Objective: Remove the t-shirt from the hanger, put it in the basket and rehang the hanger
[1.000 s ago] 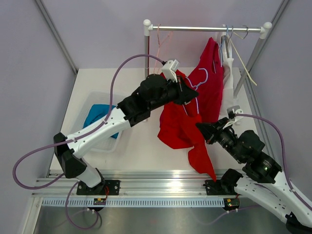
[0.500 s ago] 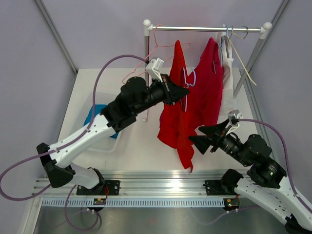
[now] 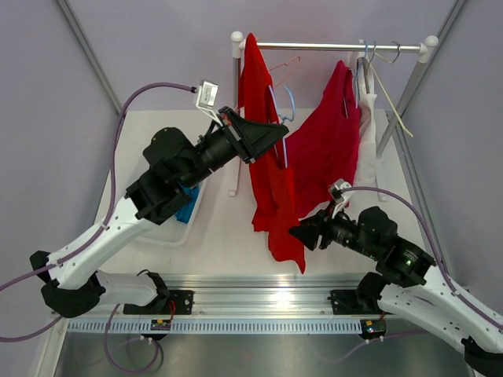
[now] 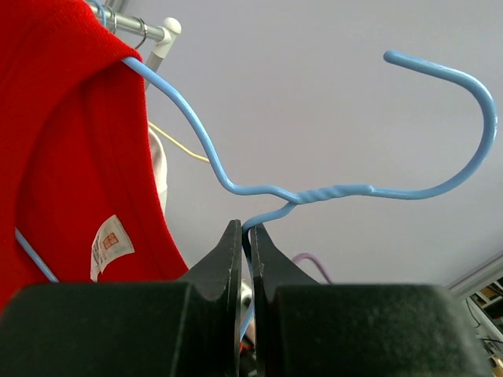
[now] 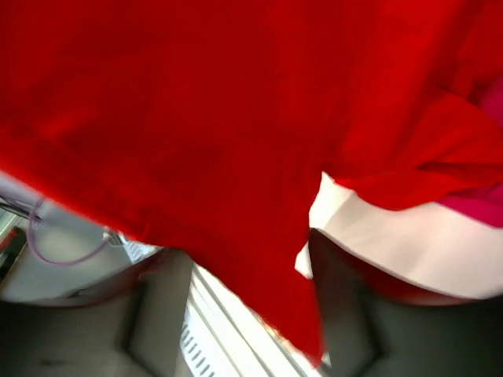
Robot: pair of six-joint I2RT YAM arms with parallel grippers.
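Observation:
The red t-shirt hangs long and narrow from a light blue wire hanger, held up left of the rack's middle. My left gripper is shut on the hanger's wire just below the twisted neck. The hook is free in the air. The shirt's collar with its label sits at the left of the left wrist view. My right gripper is open at the shirt's lower part. In the right wrist view the red cloth hangs between its spread, blurred fingers.
A clothes rail on white posts crosses the back. A second red garment, a white one and spare hangers hang at its right end. A clear bin with blue cloth stands at left. The metal base rail runs along the front.
My left arm has lifted the hanger and shirt up and to the left, so the shirt now hangs straight. My right gripper has let go of the cloth, opened, and moved left to the lower part.

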